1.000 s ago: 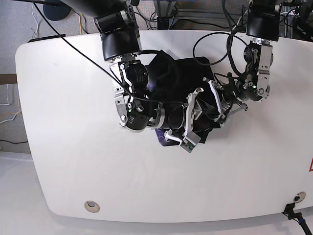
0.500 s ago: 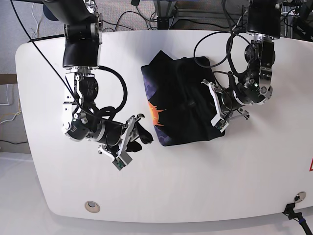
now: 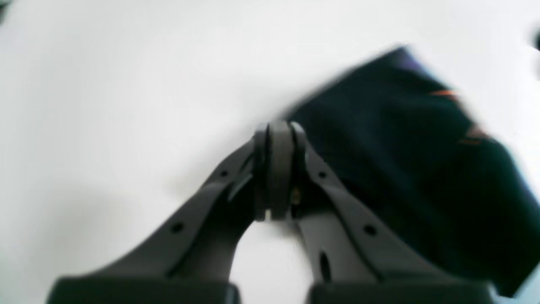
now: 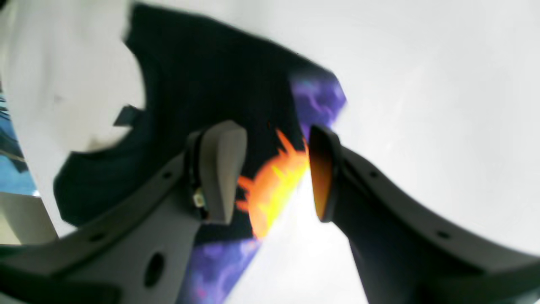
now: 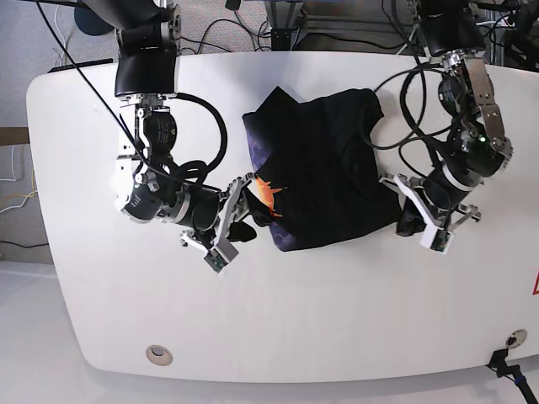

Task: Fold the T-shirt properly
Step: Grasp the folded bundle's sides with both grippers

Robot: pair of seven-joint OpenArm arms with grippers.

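The black T-shirt point(image 5: 328, 160) lies folded into a rough rectangle in the middle of the white table point(image 5: 337, 320). Its orange sunburst point(image 5: 268, 192) and purple print show along its left edge. My right gripper point(image 5: 246, 210) is open just left of that edge. In the right wrist view the right gripper point(image 4: 270, 169) has its jaws apart, with the sunburst point(image 4: 270, 192) seen between them. My left gripper point(image 5: 408, 220) is at the shirt's lower right corner. In the blurred left wrist view the left gripper point(image 3: 274, 169) is shut, beside the T-shirt point(image 3: 422, 169), with no cloth visibly held.
Black cables point(image 5: 413, 93) loop over the table's back right by the left arm. A round hole point(image 5: 157, 354) sits near the front left edge. A red sticker point(image 5: 535, 284) is at the right edge. Floor cables lie beyond the back edge.
The right gripper, which had swung out left off the shirt, has moved back toward its left edge. The left gripper has moved off the shirt, right and down, to its lower right corner.
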